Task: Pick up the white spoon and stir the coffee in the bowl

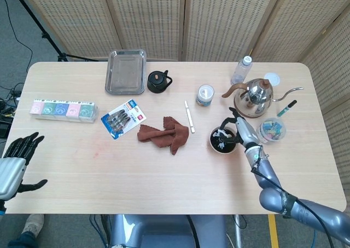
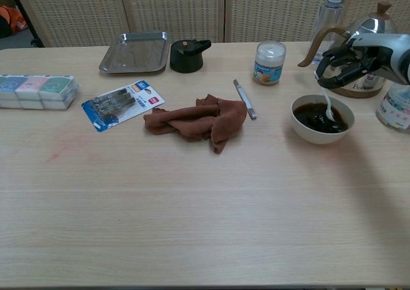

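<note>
At the far left edge of the head view we see the left hand (image 1: 15, 163) off the bench (image 2: 192, 200), fingers spread and holding nothing. On the bench, a row of pastel boxes (image 2: 35, 90) sits beside a blue blister pack (image 2: 122, 104), with a steel tray (image 2: 136, 51) and a black lidded pot (image 2: 187, 54) behind. A brown cloth (image 2: 197, 121) lies crumpled at centre, a slim pen-like stick (image 2: 244, 98) just to its right, then a small white-lidded jar (image 2: 269, 62). Further right, the bowl (image 2: 322, 118) holds dark coffee (image 2: 317, 114), and the white spoon (image 2: 328, 107) stands tilted in it, its handle pinched by the right hand (image 2: 352, 61) poised above the rim. Behind that hand we make out a plastic bottle (image 2: 332, 11) and a steel kettle (image 2: 371, 29).
</note>
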Available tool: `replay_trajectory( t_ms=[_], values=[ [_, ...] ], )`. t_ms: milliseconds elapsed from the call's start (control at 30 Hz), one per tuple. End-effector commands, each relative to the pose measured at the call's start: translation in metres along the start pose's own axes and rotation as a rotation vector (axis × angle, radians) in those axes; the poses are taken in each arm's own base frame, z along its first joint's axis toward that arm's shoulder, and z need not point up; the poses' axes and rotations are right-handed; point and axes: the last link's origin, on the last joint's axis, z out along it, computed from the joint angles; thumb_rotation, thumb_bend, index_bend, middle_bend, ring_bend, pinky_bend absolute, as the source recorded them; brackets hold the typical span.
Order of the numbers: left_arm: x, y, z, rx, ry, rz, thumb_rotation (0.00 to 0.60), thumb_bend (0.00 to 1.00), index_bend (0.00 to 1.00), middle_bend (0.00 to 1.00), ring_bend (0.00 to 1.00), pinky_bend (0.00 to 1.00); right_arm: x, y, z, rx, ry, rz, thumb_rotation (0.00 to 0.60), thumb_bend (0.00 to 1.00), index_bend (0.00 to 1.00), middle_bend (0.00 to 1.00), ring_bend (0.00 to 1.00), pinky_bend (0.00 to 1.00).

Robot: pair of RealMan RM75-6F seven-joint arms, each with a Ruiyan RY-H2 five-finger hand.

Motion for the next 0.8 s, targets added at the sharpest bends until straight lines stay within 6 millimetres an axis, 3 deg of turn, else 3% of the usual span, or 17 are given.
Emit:
replay_trajectory(
  t_ms=[33, 167, 233, 267, 300, 367, 500, 667, 800],
  values=[
    [-0.001, 0.001, 0.0, -0.002, -0.003, 0.003, 0.6, 0.13, 0.0, 0.0, 0.0, 0.0, 0.0, 0.004, -0.007, -0.011, -0.024, 0.0, 0.6, 0.67, 0.57, 0.0, 0.0, 0.0],
    [-0.002, 0.002, 0.0, 0.0, -0.005, 0.006, 0.6, 0.13, 0.0, 0.0, 0.0, 0.0, -0.003, 0.004, -0.01, -0.003, -0.042, -0.012, 0.6, 0.62, 0.57, 0.0, 0.0, 0.0],
    [-0.002, 0.002, 0.001, 0.001, -0.005, 0.007, 0.6, 0.13, 0.0, 0.0, 0.0, 0.0, -0.004, 0.003, -0.009, 0.006, -0.044, -0.024, 0.6, 0.46, 0.55, 0.0, 0.0, 0.0],
    [-0.002, 0.001, 0.001, 0.002, -0.004, 0.006, 0.6, 0.13, 0.0, 0.0, 0.0, 0.0, -0.005, 0.003, -0.008, 0.01, -0.042, -0.025, 0.6, 0.32, 0.53, 0.0, 0.0, 0.0],
    [-0.002, 0.001, 0.001, 0.002, -0.004, 0.005, 0.6, 0.13, 0.0, 0.0, 0.0, 0.0, -0.006, 0.002, -0.008, 0.014, -0.04, -0.025, 0.6, 0.17, 0.48, 0.0, 0.0, 0.0],
    [-0.002, 0.001, 0.001, 0.004, -0.003, 0.004, 0.6, 0.13, 0.0, 0.0, 0.0, 0.0, -0.006, 0.001, -0.008, 0.025, -0.037, -0.025, 0.6, 0.03, 0.37, 0.0, 0.0, 0.0],
    [-0.001, 0.0, 0.001, 0.005, -0.002, 0.001, 0.6, 0.13, 0.0, 0.0, 0.0, 0.0, -0.002, -0.004, -0.01, 0.059, -0.013, -0.049, 0.6, 0.0, 0.2, 0.0, 0.0, 0.0],
    [-0.001, 0.0, -0.001, 0.0, -0.003, 0.002, 0.6, 0.13, 0.0, 0.0, 0.0, 0.0, 0.012, -0.006, -0.025, 0.113, 0.038, -0.143, 0.6, 0.0, 0.15, 0.0, 0.0, 0.0],
    [-0.002, 0.0, -0.003, -0.001, 0.0, 0.005, 0.6, 0.13, 0.0, 0.0, 0.0, 0.0, 0.025, 0.009, -0.047, 0.155, 0.108, -0.28, 0.6, 0.0, 0.15, 0.0, 0.0, 0.0]
  ],
)
